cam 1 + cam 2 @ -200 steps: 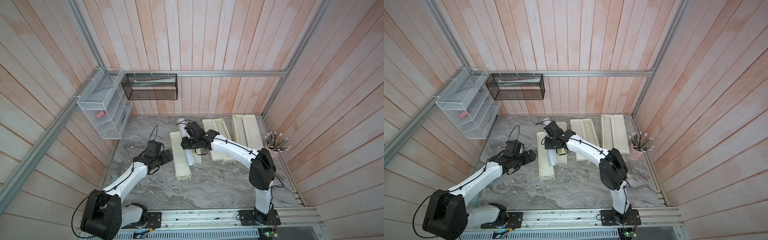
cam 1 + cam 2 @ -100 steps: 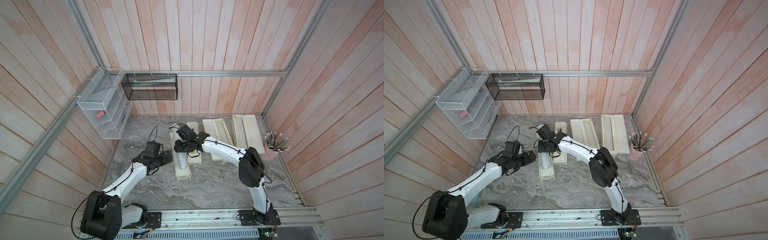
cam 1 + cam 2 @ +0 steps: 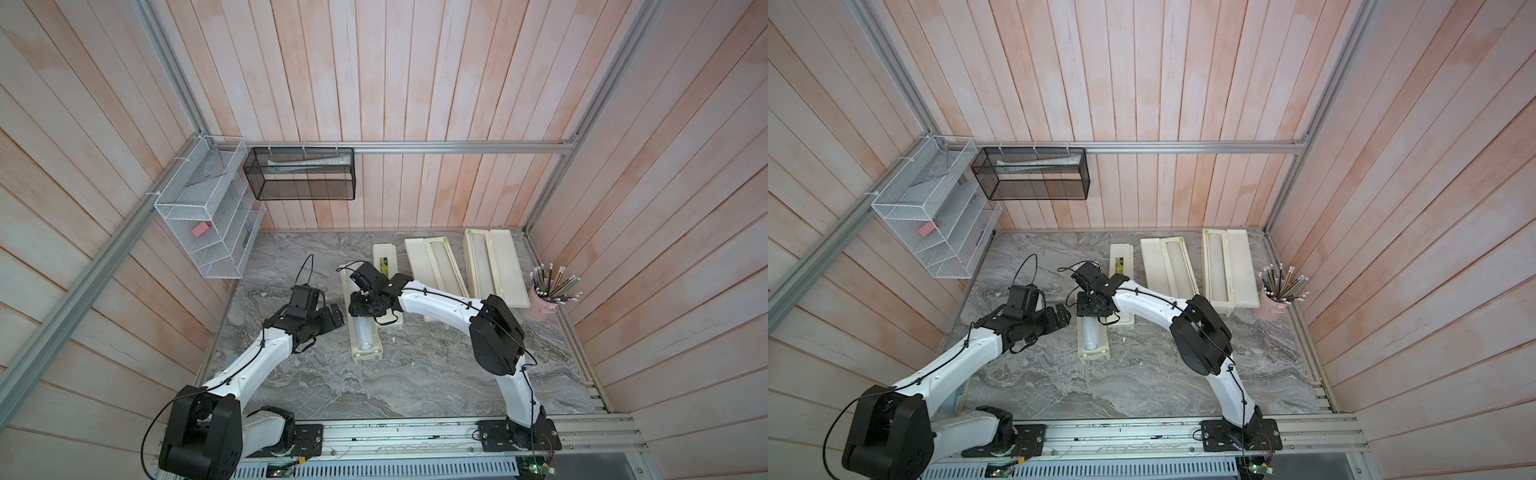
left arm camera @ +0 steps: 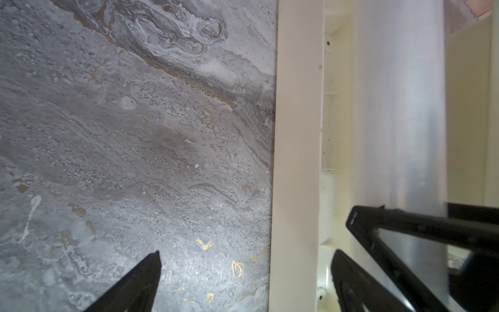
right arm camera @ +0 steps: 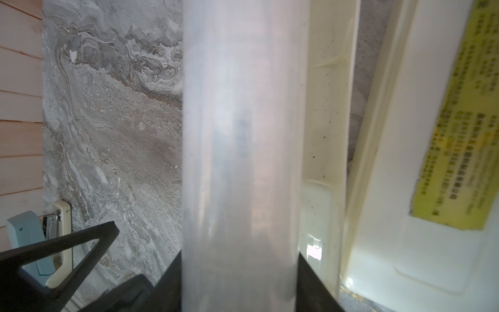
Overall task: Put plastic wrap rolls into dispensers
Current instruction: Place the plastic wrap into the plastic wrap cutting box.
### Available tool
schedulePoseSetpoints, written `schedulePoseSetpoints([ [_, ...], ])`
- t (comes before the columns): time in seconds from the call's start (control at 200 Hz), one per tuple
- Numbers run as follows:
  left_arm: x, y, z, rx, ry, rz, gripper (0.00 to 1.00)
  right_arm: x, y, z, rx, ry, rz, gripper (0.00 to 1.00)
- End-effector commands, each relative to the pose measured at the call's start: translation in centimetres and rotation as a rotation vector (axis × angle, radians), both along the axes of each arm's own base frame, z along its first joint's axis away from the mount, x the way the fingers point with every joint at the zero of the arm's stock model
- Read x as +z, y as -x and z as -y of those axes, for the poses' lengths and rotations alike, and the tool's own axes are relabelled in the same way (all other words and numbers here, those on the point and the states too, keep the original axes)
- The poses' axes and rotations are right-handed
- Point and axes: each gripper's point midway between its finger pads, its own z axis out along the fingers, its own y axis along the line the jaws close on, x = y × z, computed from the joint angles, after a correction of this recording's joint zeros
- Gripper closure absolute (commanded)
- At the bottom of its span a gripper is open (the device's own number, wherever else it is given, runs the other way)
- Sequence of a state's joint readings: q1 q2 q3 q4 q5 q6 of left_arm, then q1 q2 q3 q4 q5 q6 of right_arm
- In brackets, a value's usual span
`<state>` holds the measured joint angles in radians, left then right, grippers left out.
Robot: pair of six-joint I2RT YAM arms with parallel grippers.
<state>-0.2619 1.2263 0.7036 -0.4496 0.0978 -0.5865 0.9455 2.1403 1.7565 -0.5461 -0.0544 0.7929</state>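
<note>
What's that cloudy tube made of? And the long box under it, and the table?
The roll: probably thin plastic film wound in layers; cloudy, see-through, shiny. The box: looks like hard cream plastic, smooth, molded ribs inside. The table: grey marble pattern with veins; stone or printed sheet, can't tell.

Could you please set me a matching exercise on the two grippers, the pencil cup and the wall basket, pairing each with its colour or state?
Things:
1. left gripper
2. right gripper
3. pencil cup
4. wall basket

Colours or states:
A. pink
B. jaws shut on a roll
C. black mesh
D. jaws open, holding nothing

Pairs: 1-D, 2-B, 3-A, 4-C
</note>
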Motion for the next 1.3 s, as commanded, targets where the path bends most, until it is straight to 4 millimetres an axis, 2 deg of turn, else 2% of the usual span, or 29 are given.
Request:
schedulePoseSetpoints([
  [0.0,0.0,0.2,-0.2,-0.012,-0.005,0.012,0.0,-0.3,-0.7,-0.6,0.002,-0.015,0.018,0.8],
  [0.15,-0.1,0.3,-0.2,-0.016,-0.009,0.01,0.0,-1.3,-0.6,-0.5,-0.004,-0.001,0.004,0.76],
  [0.22,-0.2,0.3,-0.2,-0.016,-0.008,0.012,0.0,-1.8,-0.8,-0.3,-0.012,0.01,0.002,0.65],
  [0.355,-0.2,0.2,0.0,-0.02,0.0,0.014,0.0,-2.7,-1.1,-0.5,-0.008,0.034,-0.001,0.52],
  [0.49,-0.4,0.2,0.1,-0.024,0.004,0.012,0.0,-2.7,-1.5,-0.7,-0.007,0.046,0.01,0.35],
  [0.63,-0.5,0.2,0.2,-0.029,0.009,0.009,0.0,-0.5,-1.8,-1.0,0.014,0.025,0.056,0.22],
  [0.8,-0.2,-0.2,0.9,-0.042,0.043,0.02,0.0,4.7,-2.0,-0.7,0.037,-0.019,0.142,0.16],
  [0.92,0.2,-0.5,1.3,-0.054,0.062,0.031,0.0,7.6,-2.8,1.1,0.01,0.01,0.226,0.09],
  [1.03,0.3,-0.7,1.6,-0.067,0.071,0.036,0.0,8.8,-4.1,3.2,-0.025,0.052,0.293,0.05],
  [1.13,0.7,-1.0,2.1,-0.081,0.094,0.046,0.0,8.5,-5.7,5.4,-0.052,0.089,0.305,0.04],
  [1.295,1.0,-1.3,2.5,-0.087,0.113,0.048,0.0,6.0,-8.0,8.5,-0.096,0.138,0.278,0.03],
])
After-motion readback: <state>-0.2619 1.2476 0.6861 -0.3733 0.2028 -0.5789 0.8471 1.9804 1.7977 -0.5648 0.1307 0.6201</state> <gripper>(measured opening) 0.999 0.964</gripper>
